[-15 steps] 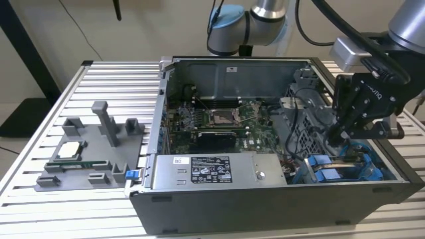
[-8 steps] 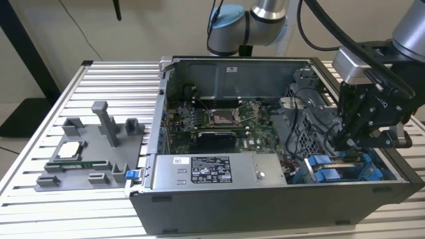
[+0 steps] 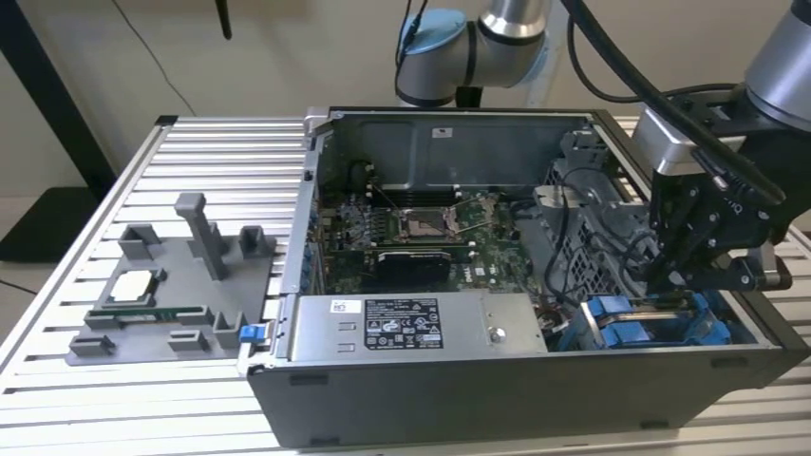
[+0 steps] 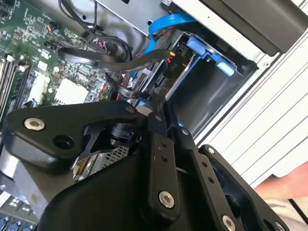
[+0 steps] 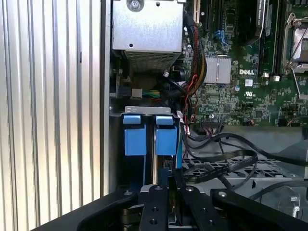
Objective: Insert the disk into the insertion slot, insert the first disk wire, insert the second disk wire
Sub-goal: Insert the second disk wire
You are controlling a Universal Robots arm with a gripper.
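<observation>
The disk's blue carrier [image 5: 166, 135] sits inside the insertion slot [image 5: 140, 111] at the case's front corner, beside a second blue carrier tab [image 5: 134, 135]. In the exterior view the blue carriers [image 3: 633, 325] lie right under my gripper [image 3: 678, 285], which reaches down into the case. My gripper [image 4: 153, 107] has its two black fingers [image 4: 159, 159] drawn together on a black disk wire [image 4: 113, 60] just behind the blue carrier [image 4: 207, 50]. A black plug [image 4: 172, 67] sits at the disk's back edge. A light blue flat wire [image 4: 168, 21] curves above it.
The silver power-supply box [image 3: 405, 328] fills the case's near side, with the motherboard [image 3: 419, 233] behind it. Loose black cables [image 5: 226, 154] cross a perforated metal cage [image 5: 250, 171]. A grey parts fixture [image 3: 178, 285] stands on the slatted table. A person's hand [image 4: 288, 187] rests outside the case.
</observation>
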